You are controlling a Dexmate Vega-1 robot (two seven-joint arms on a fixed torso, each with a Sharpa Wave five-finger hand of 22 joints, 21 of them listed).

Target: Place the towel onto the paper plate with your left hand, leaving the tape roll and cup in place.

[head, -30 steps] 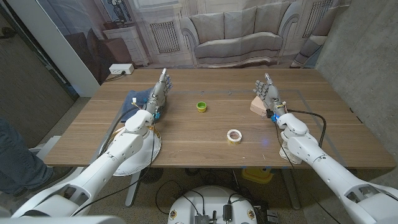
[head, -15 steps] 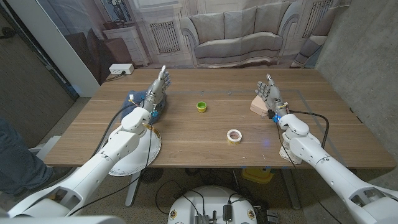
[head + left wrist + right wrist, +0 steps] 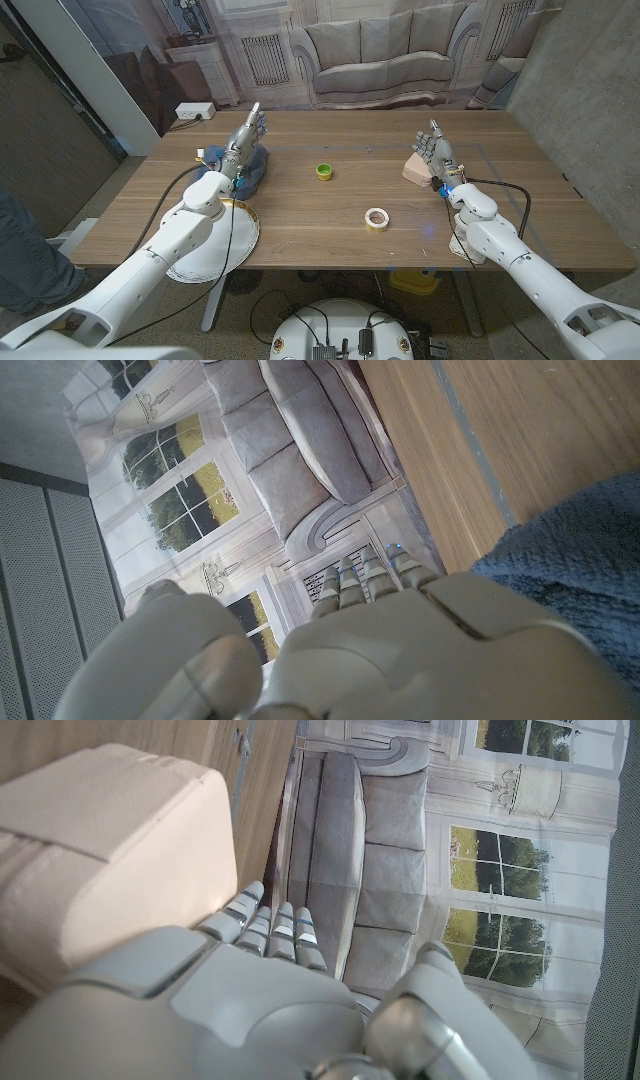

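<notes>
The blue towel lies crumpled at the table's far left, and it also shows as blue terry cloth in the left wrist view. My left hand hovers over the towel's far part with its fingers stretched out and apart, holding nothing; its back shows close up. The white paper plate sits nearer the front edge, partly under my left forearm. The small green cup stands mid-table and the tape roll lies in front of it. My right hand stands upright and open at the right.
A tan block sits right beside my right hand and appears large in the right wrist view. A white box is on the table's far left corner. A person's leg is at the picture's left edge.
My left arm has risen a little and shifted slightly left, keeping the hand over the towel and uncovering more of the plate. The right hand, cup and tape roll have stayed put.
</notes>
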